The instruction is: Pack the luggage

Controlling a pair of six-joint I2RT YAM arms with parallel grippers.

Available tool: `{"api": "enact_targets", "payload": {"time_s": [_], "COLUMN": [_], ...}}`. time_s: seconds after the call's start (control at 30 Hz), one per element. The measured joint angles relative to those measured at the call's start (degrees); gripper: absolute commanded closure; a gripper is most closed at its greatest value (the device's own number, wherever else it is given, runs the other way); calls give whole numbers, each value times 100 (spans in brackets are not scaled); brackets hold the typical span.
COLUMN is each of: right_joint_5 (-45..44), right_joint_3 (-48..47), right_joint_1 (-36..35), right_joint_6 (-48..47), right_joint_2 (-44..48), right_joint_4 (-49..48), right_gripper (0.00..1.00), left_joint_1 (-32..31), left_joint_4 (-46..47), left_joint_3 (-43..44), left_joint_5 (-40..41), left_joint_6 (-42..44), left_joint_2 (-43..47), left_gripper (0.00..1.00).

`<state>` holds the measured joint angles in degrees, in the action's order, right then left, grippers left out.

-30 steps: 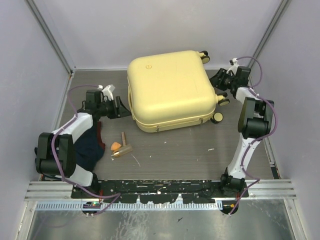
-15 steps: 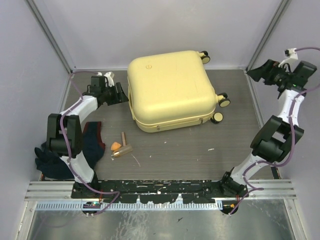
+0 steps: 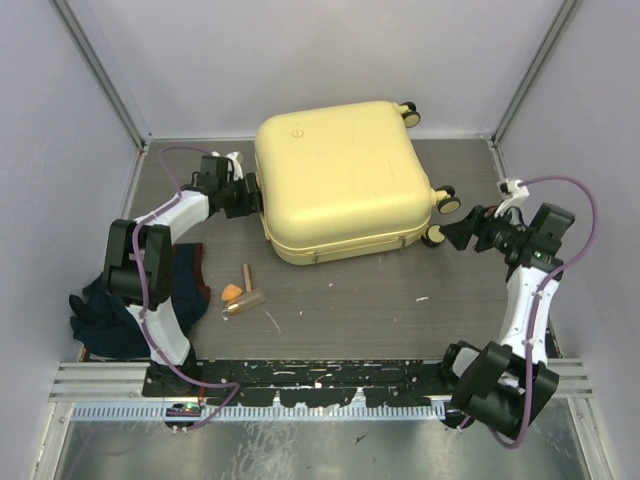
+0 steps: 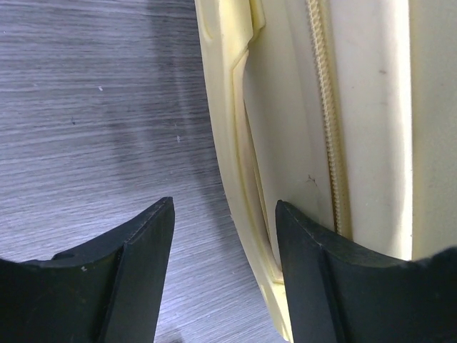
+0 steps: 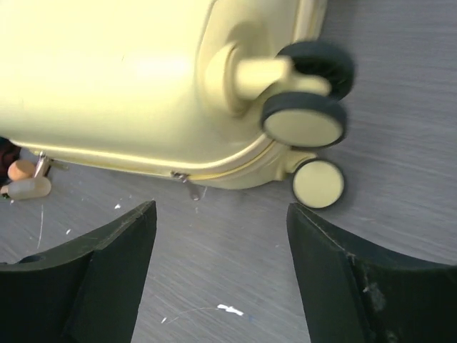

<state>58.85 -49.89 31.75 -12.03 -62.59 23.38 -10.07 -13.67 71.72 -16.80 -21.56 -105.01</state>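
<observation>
The pale-yellow luggage point(image 3: 340, 180) lies flat and closed in the middle of the table, wheels on its right side. My left gripper point(image 3: 252, 196) is open at the suitcase's left edge; in the left wrist view its right finger point(image 4: 335, 279) rests against the yellow shell point(image 4: 285, 143) beside the zipper seam. My right gripper point(image 3: 452, 236) is open and empty, just right of the near wheels point(image 3: 437, 234). The right wrist view shows the wheels point(image 5: 303, 121), the shell point(image 5: 107, 78) and a zipper pull point(image 5: 191, 187) ahead of the open fingers.
A dark blue garment point(image 3: 150, 300) lies by the left arm's base. Small items lie in front of the suitcase: an orange piece point(image 3: 232, 293), a tan bottle point(image 3: 246, 300) and a brown stick point(image 3: 247, 274). Grey walls close in the table on three sides.
My right arm swung up and out to the right, then came back in with the gripper beside the near wheels. My left gripper moved down to the suitcase's left edge.
</observation>
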Motion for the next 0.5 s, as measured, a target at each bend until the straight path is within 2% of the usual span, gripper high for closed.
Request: {"api": "enact_targets", "payload": {"time_s": [0.23, 0.5], "right_joint_5": [-105, -979], "right_joint_3": [1604, 2922], "right_joint_1": [-820, -2116], "right_joint_6": [1038, 2155], "right_joint_2": [643, 673], "right_joint_4": [-986, -2900], "right_gripper": [30, 40], "left_joint_1": [-24, -35], "left_joint_4": [-39, -118], "left_joint_3": [-2, -2], "left_joint_5": [7, 0], "left_joint_6": [-24, -24], "left_joint_2": [-15, -15], "left_gripper": [43, 47]}}
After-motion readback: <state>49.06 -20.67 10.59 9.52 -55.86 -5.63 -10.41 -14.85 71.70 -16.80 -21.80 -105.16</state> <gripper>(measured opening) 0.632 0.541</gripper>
